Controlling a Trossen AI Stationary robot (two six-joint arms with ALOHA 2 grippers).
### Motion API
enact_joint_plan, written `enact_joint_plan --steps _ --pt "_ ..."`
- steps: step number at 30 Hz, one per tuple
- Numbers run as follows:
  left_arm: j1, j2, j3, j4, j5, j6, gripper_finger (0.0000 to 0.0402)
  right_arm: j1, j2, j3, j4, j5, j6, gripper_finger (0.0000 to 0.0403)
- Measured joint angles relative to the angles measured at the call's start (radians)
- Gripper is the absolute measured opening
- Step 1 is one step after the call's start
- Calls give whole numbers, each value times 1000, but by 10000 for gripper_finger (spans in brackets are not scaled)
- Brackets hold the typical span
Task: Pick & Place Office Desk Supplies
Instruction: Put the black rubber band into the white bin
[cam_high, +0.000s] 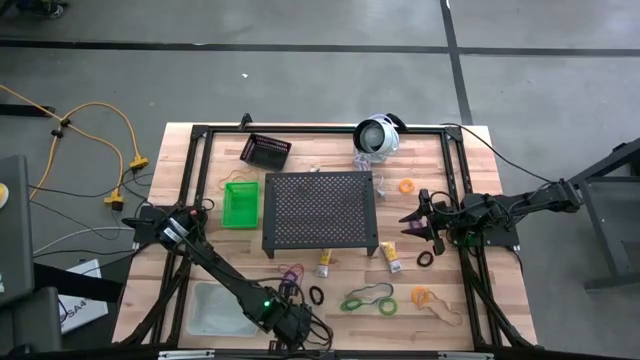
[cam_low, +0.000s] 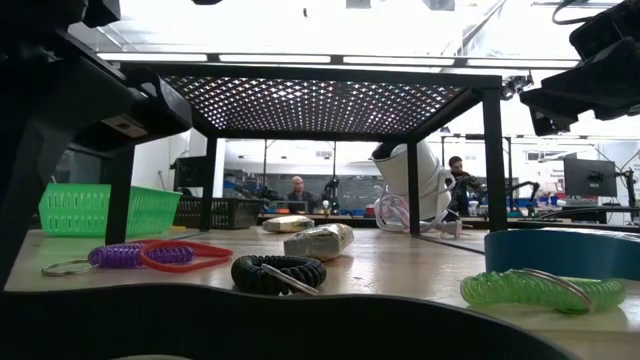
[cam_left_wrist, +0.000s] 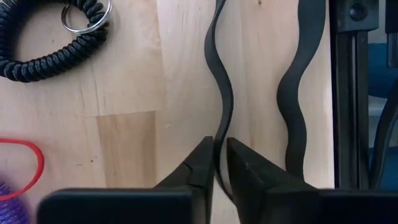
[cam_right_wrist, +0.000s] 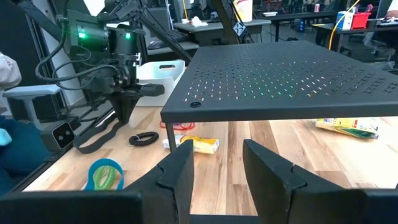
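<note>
Fingers of left gripper (cam_left_wrist: 216, 163) pinch wavy black rubber band (cam_left_wrist: 222, 93); right gripper (cam_right_wrist: 217, 163) parted.

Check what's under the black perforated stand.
The low view shows mostly bare wood under the stand, plus one yellow tube near its front edge and a packet farther back. From above, the perforated top covers that area, so small flat items could be missed.

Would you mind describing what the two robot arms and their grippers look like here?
Both are dark, slender jointed arms. The left gripper has two black tapered, wedge-shaped fingers; a green indicator light glows on its wrist housing. The right gripper has two matte black blocky fingers with angular tips. Black cables trail from the right arm.
</note>
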Motion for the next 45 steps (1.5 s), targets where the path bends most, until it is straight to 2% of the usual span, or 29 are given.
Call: enact_joint_plan --steps 3,12,19,22,28,37,45 --pt "2 0 0 0 0 0 5 0 0 0 0 0 0 126" --pt "2 0 0 0 0 5 2 0 0 0 0 0 0 126" --pt "2 -8 1 -2 -16 80 1 0 0 0 0 0 0 126" --pt "-3 -34 1 -11 -53 110 1 0 0 0 0 0 0 126" --pt "-31 -108 2 -65 -228 191 1 0 0 0 0 0 0 126" --pt "-64 -249 2 -117 -407 279 1 0 0 0 0 0 0 126" --pt "-71 -373 2 -143 -441 352 1 0 0 0 0 0 0 126"
